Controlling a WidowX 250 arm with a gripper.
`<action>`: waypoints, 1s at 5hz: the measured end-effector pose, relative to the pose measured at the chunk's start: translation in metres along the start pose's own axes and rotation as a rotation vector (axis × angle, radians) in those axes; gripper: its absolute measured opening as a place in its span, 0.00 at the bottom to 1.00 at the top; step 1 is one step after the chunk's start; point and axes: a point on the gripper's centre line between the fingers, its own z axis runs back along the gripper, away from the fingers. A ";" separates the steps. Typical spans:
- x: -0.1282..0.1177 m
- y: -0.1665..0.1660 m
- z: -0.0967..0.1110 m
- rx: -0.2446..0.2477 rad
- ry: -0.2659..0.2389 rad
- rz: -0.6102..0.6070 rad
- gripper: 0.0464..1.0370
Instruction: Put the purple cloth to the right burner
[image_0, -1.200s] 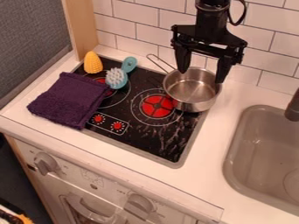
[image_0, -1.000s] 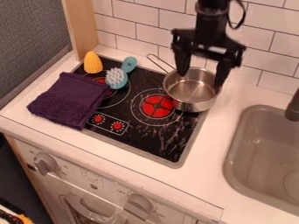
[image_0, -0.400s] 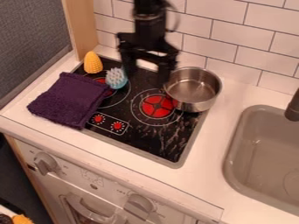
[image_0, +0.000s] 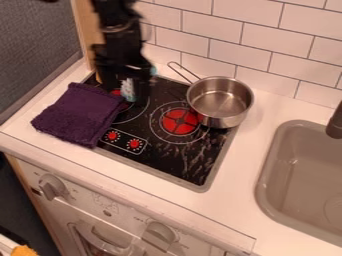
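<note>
Knobs (image_0: 160, 232) line the toy oven's front. Behind them, the purple cloth (image_0: 79, 115) lies folded across the counter (image_0: 234, 185) and stovetop's left side, off the right burner (image_0: 179, 121). Farther back stand a steel saucepan (image_0: 219, 102) and, beneath the gripper's (image_0: 124, 89) parted, empty fingers, a brush (image_0: 127, 94).
</note>
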 end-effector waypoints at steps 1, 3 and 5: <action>-0.016 0.020 -0.005 0.007 0.009 0.009 0.96; -0.032 0.037 -0.016 0.039 0.056 0.023 0.96; -0.029 0.035 -0.034 0.095 0.130 0.011 0.96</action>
